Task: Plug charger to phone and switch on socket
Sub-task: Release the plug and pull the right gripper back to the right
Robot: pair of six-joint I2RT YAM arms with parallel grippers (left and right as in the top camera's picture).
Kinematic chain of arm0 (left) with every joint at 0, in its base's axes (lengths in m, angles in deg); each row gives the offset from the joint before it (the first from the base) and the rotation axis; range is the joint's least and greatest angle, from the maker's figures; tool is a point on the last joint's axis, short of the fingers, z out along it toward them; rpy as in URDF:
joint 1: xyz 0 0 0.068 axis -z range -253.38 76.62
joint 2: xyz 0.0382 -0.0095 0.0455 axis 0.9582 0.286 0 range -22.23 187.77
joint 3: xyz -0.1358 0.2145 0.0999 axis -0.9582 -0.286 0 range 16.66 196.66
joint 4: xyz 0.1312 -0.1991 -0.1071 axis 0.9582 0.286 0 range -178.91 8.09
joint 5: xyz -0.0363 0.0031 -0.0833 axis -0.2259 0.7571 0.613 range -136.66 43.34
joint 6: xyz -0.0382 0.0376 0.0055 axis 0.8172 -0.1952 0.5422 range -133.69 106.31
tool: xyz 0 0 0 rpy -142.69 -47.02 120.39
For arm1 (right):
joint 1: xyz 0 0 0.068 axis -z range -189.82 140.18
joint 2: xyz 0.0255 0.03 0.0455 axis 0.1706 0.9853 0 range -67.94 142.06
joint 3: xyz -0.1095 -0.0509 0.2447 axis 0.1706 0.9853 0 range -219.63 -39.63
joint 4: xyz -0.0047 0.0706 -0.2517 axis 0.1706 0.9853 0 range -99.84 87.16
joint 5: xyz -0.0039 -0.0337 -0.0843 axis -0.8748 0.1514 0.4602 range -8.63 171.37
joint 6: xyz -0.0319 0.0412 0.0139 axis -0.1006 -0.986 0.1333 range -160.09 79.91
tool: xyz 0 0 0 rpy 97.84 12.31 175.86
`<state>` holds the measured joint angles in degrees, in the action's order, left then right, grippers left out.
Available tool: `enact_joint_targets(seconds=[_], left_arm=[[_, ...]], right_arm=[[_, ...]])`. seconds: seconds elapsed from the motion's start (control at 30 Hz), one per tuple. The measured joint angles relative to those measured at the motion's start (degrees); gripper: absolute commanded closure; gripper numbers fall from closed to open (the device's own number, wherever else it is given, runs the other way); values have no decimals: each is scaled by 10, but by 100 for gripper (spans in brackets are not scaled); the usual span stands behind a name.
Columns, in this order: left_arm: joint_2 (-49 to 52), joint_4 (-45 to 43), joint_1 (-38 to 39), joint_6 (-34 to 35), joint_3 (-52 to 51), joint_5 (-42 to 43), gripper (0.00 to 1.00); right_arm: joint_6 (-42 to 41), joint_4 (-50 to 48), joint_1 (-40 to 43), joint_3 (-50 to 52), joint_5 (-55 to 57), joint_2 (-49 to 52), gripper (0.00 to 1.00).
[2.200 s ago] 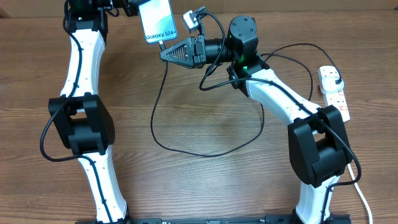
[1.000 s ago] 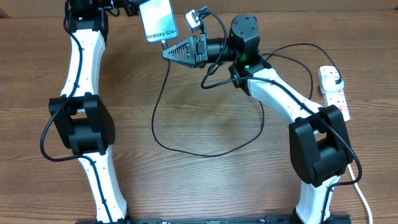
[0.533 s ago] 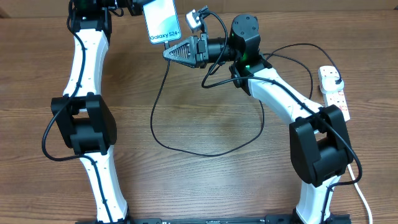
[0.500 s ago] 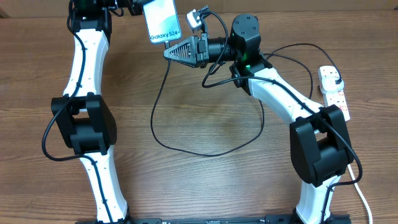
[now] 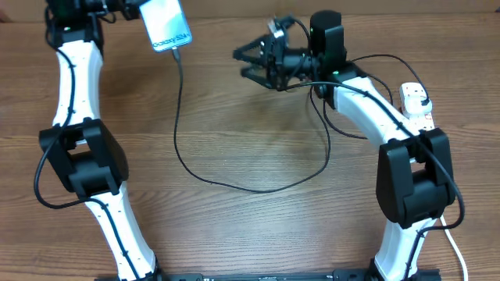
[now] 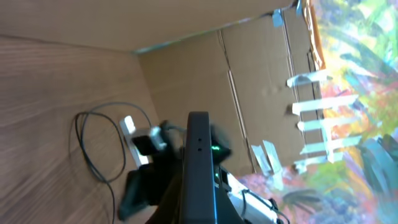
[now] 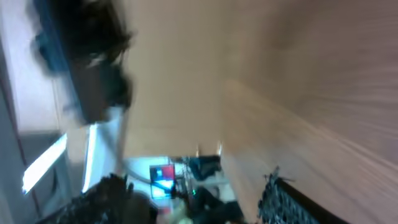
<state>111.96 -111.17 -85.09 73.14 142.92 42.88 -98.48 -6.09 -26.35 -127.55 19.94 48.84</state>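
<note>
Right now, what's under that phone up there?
A black charger cable hangs from the phone's lower edge down to the wooden table. The spot straight below is covered by the phone itself.

Overhead camera looks straight down on the wooden table (image 5: 250,226) and both arms. Left wrist camera, tilted, sights close along the edge of the phone (image 6: 198,162) toward the right arm (image 5: 367,101), shared with overhead. Right wrist view, tilted, is blurred.
</note>
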Motion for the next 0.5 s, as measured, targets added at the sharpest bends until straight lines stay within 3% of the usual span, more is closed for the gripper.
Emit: enact_joint_targets(seconds=[0.1,0.27,0.5], left_arm=[[0,0,3,-2,0,0,96],[0,0,24,-28,-2,0,96],[-1,45,70,-123,-103,-2,96]], right_arm=[[95,210,8,4,87,1,30],[197,416,8,5,258,1,33],[228,478,27,6,416,-68,33]])
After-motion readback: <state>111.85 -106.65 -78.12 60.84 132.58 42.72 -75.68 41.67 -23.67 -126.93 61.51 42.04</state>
